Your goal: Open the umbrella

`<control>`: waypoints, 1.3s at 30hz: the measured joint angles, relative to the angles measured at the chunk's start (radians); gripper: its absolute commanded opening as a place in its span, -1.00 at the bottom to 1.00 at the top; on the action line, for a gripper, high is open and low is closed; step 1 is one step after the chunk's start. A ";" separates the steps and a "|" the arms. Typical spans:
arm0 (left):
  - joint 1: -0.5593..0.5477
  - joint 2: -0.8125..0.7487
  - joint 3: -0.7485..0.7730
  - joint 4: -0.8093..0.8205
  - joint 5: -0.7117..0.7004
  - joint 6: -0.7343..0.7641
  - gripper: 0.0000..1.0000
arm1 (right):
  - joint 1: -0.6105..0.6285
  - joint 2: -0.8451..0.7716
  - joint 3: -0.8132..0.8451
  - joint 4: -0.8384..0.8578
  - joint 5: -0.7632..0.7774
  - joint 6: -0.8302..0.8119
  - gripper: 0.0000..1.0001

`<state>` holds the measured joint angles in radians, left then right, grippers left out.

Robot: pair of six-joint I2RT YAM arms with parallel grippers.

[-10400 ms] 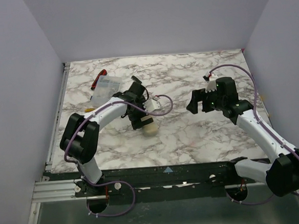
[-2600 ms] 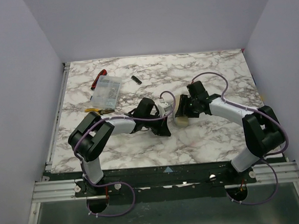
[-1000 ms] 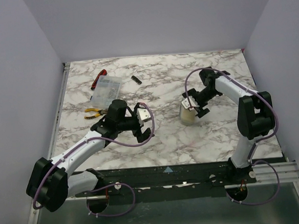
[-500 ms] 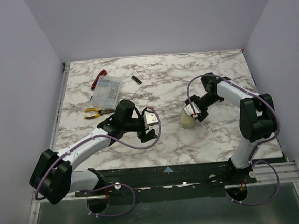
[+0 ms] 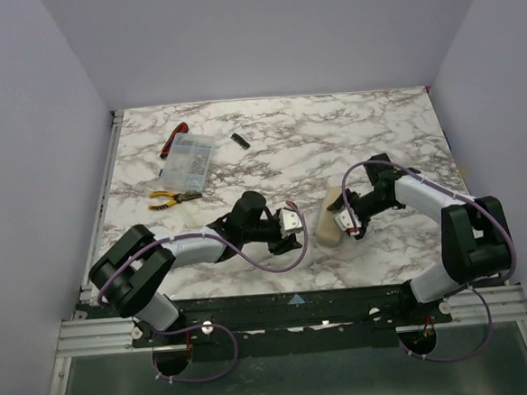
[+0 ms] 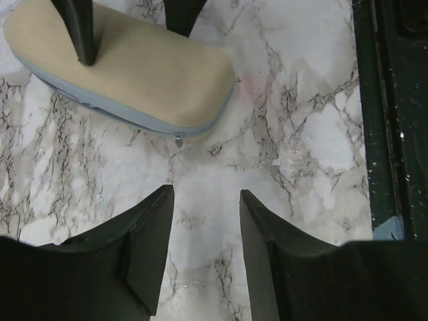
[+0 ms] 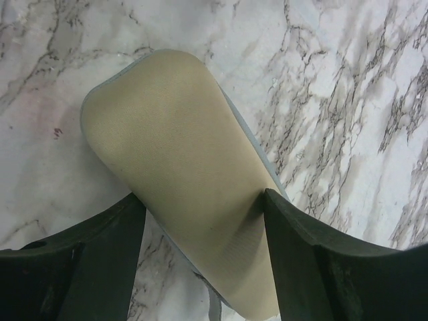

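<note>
Item: the umbrella [image 7: 180,154], a cream oblong ringed by a grey zip band and fully closed. It lies on its side on the marble table [image 5: 377,135], near the front edge, between the two arms. Right gripper [image 5: 345,223]: we record its fingers pressed against both long flanks of the umbrella, so we judge it to be gripping. Left gripper [image 6: 206,194]: fingers parted over bare marble and holding nothing, with the umbrella's rounded end just ahead and a small zip pull [image 6: 178,140] facing it. Also on the table, well apart at the far left: pliers [image 5: 173,197], a clear box [image 5: 188,159] and a red-handled tool [image 5: 174,139]; at the back, a little left of the middle, a small black stick [image 5: 239,140]. Step in hand: bracing the umbrella for a second grasp. Next, in our judgement, the left fingers should advance onto the near end or zip pull and close there while the right hold resists.
</note>
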<state>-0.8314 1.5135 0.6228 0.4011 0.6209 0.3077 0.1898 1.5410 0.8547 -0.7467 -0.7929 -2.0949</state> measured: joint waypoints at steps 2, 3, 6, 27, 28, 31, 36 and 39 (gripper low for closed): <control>0.000 0.043 0.017 0.025 -0.003 -0.004 -0.11 | 0.000 -0.018 -0.021 0.004 -0.010 0.000 0.29; -0.001 0.059 0.025 0.032 -0.003 -0.004 -0.11 | 0.000 -0.027 -0.031 0.005 -0.014 0.000 0.30; -0.011 0.111 0.052 0.058 -0.001 0.004 -0.10 | 0.000 -0.042 -0.047 0.006 -0.019 0.000 0.29; -0.045 0.298 0.117 0.180 -0.003 -0.063 -0.73 | 0.000 -0.076 -0.080 0.018 -0.026 0.000 0.24; -0.046 0.301 0.117 0.184 -0.004 -0.074 -0.85 | 0.000 -0.076 -0.080 0.018 -0.026 0.000 0.23; -0.047 0.306 0.117 0.195 -0.016 -0.093 -1.00 | 0.000 -0.076 -0.080 0.017 -0.026 0.000 0.20; -0.056 0.305 0.111 0.211 -0.044 -0.117 -1.00 | 0.000 -0.079 -0.084 0.024 -0.027 0.000 0.11; -0.061 0.295 0.091 0.228 -0.062 -0.150 -1.00 | 0.000 -0.085 -0.091 0.034 -0.026 0.000 0.11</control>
<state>-0.8925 1.8084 0.7136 0.6289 0.5591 0.1581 0.1898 1.4559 0.7635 -0.7124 -0.8192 -2.0953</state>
